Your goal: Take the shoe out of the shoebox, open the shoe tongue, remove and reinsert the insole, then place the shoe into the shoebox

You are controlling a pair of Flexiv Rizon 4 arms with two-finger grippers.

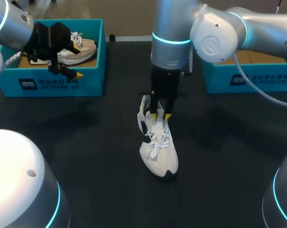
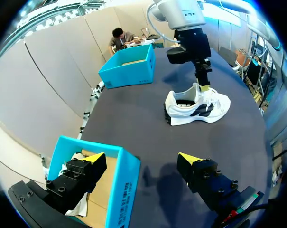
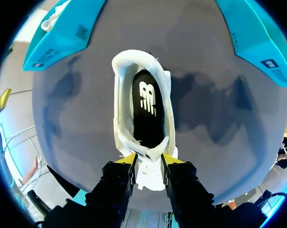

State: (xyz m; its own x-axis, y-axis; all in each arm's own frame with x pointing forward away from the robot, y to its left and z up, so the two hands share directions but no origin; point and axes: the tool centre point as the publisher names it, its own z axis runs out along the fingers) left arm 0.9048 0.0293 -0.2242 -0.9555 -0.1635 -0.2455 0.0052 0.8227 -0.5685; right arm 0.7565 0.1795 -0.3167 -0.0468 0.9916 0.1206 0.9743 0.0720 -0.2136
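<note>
Table [image 1: 86, 142]: black and matte; it carries one loose sneaker and two blue shoeboxes.
Sneaker [image 1: 157, 147]: white with dark side marks, upright on its sole at the middle of the table, outside both boxes. Its toe points near and its heel far, and its laces lie loose over the front.
Insole [image 3: 148, 109]: black with a white mark, lying flat inside the sneaker and seen through the open collar.
Tongue [image 3: 149, 173]: white, standing up at the near end of the shoe's opening, between the right fingers.
Right gripper [image 3: 149, 160]: comes straight down from above on the arm entering from the far right. Its yellow tips sit narrowly apart and press the tongue from both sides, so it is clamped on the tongue.
Left gripper [image 2: 142, 159]: at the far left, spread wide and holding nothing. One finger hangs over the inside of the left shoebox, the other over the table outside its wall; whether either touches the box I cannot tell.
Left shoebox [image 1: 62, 84]: far left, lid off.
Second shoe [image 1: 84, 47]: pale, lying inside the left shoebox, partly hidden by the left gripper.
Right shoebox [image 1: 247, 78]: far right, well apart from the sneaker and partly behind the right arm, with brown card showing inside.
</note>
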